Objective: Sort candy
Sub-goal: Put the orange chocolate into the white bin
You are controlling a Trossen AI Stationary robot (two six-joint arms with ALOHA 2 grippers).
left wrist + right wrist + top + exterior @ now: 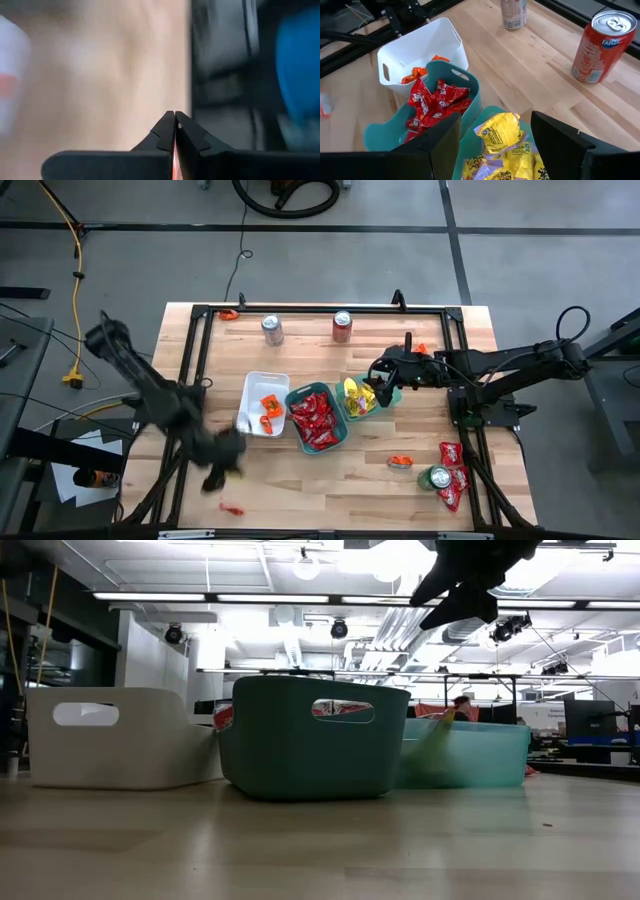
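Three trays stand side by side mid-table. The white tray (pixel 262 402) holds orange candy (pixel 415 75), the teal tray (pixel 318 418) red candy (pixel 432 102), and the pale teal tray (pixel 360 398) yellow candy (pixel 500 132). My right gripper (pixel 378 385) (pixel 495 142) hangs open above the yellow candy and touches nothing. My left gripper (pixel 228 465) (pixel 175 122) is blurred, over the bare wood near the table's near left, and shut. A loose red candy (pixel 232 508) lies by the near edge. Only a thin orange-red sliver shows in the slit between my left gripper's two shut fingers, so whether it has hold of a candy packet, and by which part, cannot be told. The fingers slant down over the wood.
A silver can (pixel 271 329) and a red can (pixel 342 326) stand near the far edge. A green can (pixel 435 477) stands at the near right among red candy (pixel 452 480). An orange candy (pixel 400 461) lies beside them. A black frame (pixel 200 340) borders the table.
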